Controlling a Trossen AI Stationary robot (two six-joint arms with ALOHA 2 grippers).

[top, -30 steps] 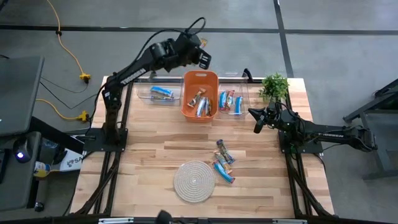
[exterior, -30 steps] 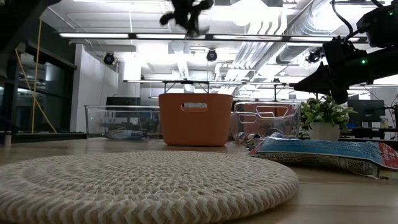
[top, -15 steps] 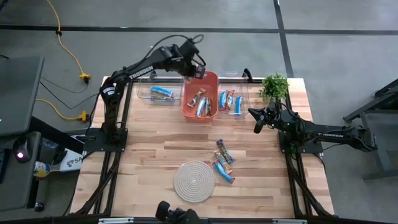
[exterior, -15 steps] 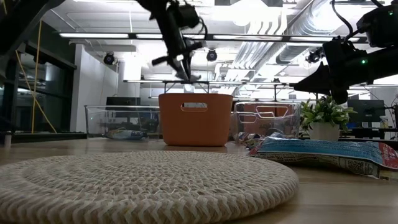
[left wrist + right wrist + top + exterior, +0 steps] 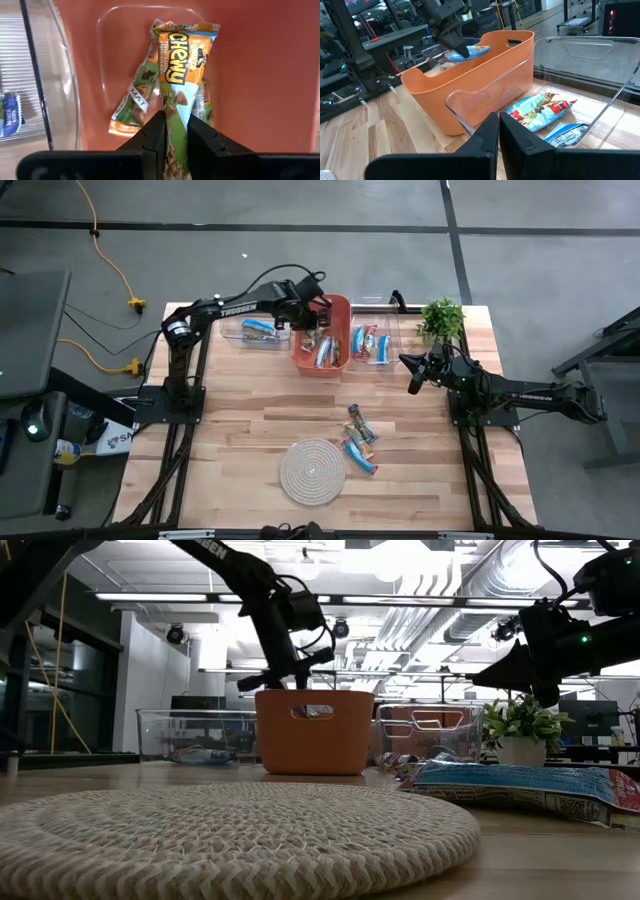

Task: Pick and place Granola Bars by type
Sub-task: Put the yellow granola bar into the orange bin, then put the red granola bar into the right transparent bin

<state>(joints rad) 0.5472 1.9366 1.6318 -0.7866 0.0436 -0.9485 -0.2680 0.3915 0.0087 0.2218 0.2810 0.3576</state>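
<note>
The left pincer [image 5: 175, 137] pinches a Chewy bar [image 5: 180, 75] by its end, hanging it over the orange bin [image 5: 336, 308] for release; right pincer [image 5: 498, 131] waits shut

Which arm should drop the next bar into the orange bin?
Left: its claw already grips a Chewy bar over the orange bin. The right claw hangs shut beside the clear bin.

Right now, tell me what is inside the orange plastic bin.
The orange plastic bin holds a few granola bars. The left gripper hangs over them, shut on an orange and green Chewy bar. That bar covers part of the pile below.
</note>
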